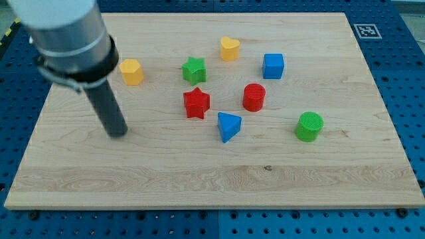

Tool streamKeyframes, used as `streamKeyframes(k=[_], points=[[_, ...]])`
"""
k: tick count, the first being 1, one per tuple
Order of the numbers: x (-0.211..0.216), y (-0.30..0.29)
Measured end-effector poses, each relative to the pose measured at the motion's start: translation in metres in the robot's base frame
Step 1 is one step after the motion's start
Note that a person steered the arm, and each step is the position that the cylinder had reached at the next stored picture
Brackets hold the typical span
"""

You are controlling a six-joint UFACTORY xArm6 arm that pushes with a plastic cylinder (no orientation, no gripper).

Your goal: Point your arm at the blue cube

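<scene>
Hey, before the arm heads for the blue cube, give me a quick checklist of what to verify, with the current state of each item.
1. Blue cube in view, unobstructed, toward the view's upper right: ok.
2. My tip visible on the board, at the view's left: ok.
3. Tip already near the blue cube: not ok; it sits far to the view's left of it.
4. Tip clear of blocks now: ok; the nearest, the yellow block, is above it and apart.
5. Straight path to the cube free: not ok; the red star, green star and red cylinder lie between.
6. Blue cube distinct from the blue triangular block: ok; they are well apart.
</scene>
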State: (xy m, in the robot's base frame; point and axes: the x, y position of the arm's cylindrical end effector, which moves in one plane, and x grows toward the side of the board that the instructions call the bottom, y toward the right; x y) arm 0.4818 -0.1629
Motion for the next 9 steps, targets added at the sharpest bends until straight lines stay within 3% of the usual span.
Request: streamKeyframes(k=[3,4,6,9], points=[[-0.181,0.0],[-0.184,0.001],[-0.242,-0.045],[-0.232,-0.032]])
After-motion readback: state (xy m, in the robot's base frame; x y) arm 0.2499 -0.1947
